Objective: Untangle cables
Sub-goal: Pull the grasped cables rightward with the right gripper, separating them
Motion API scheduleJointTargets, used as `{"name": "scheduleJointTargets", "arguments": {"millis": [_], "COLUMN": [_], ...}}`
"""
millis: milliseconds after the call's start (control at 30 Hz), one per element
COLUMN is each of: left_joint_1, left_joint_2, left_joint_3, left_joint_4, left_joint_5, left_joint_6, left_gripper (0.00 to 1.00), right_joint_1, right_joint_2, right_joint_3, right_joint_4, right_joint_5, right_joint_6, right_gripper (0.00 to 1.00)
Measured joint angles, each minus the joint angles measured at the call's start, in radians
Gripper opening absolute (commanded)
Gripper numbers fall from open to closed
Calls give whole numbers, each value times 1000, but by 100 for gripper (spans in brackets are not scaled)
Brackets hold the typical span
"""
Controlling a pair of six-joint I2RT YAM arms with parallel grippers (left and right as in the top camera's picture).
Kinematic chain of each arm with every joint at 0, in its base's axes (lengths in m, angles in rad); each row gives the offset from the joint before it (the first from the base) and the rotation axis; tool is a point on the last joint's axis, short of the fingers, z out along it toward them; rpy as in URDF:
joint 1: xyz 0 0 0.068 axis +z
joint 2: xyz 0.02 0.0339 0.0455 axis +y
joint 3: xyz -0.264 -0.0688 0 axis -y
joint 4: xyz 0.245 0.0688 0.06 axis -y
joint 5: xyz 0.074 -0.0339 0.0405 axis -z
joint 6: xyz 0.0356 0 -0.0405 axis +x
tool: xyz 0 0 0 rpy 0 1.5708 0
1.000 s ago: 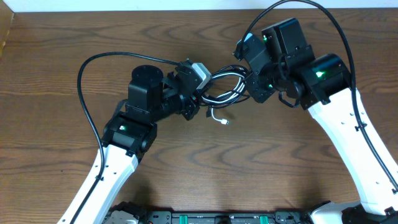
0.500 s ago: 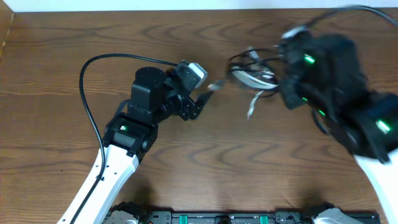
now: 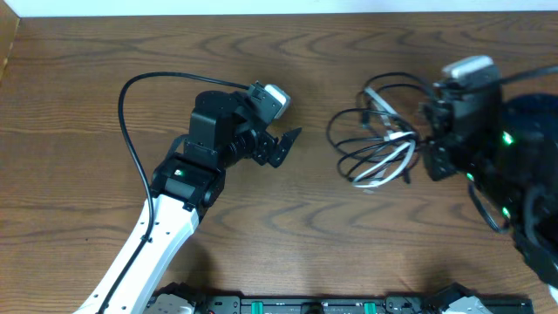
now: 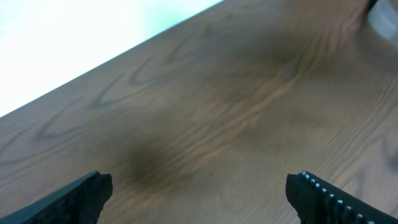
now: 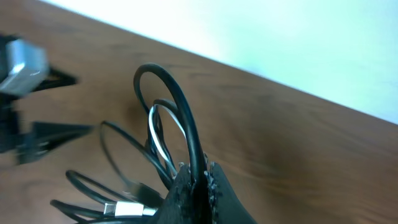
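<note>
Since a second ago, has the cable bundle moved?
Yes. The cables, clamped in the right gripper, have shifted toward the robot's right across the table, away from the open left gripper.

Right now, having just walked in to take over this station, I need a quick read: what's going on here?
This is an untangling job on a wooden table. The right pincer is shut on a tangled bundle of cables, black loops with one white cord among them, on the right side of the table. The left pincer stands open and empty, apart from the bundle, with bare wood between them. The cables are not yet separated.
</note>
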Motion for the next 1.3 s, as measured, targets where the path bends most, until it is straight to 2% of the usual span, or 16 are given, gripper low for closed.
{"name": "scheduleJointTargets", "arguments": {"millis": [267,367,733,967,1000,1067,1133,1167,1200,1300], "left_joint_1": [1,1,1,1,1,1,1,1,1,1], "left_joint_2": [0,0,0,7,14,33,51,58,69,87], "left_joint_3": [0,0,0,0,0,0,0,0,0,0], "left_joint_4": [39,44,28,-11,-11,-11,-11,-11,-10,-10], "left_joint_5": [145,168,188,190,190,190,191,192,194,194], "left_joint_6": [-36,-37,-47,6,9,19,31,29,31,59], "left_gripper": [95,95,96,93,90,69,40,21,8,7], "right_joint_1": [4,20,90,90,90,90,90,90,90,90], "right_joint_2": [296,354,311,261,256,238,222,218,212,201], "right_joint_3": [-2,-7,-8,-8,-8,-8,-8,-8,-8,-8], "right_joint_4": [35,57,81,70,70,70,70,70,70,70], "right_joint_5": [-169,-209,-229,-198,-196,-192,-187,-187,-186,-182], "right_joint_6": [-26,-45,-90,-102,-103,-103,-103,-103,-103,-103], "right_gripper": [1,1,1,1,1,1,1,1,1,1]}}
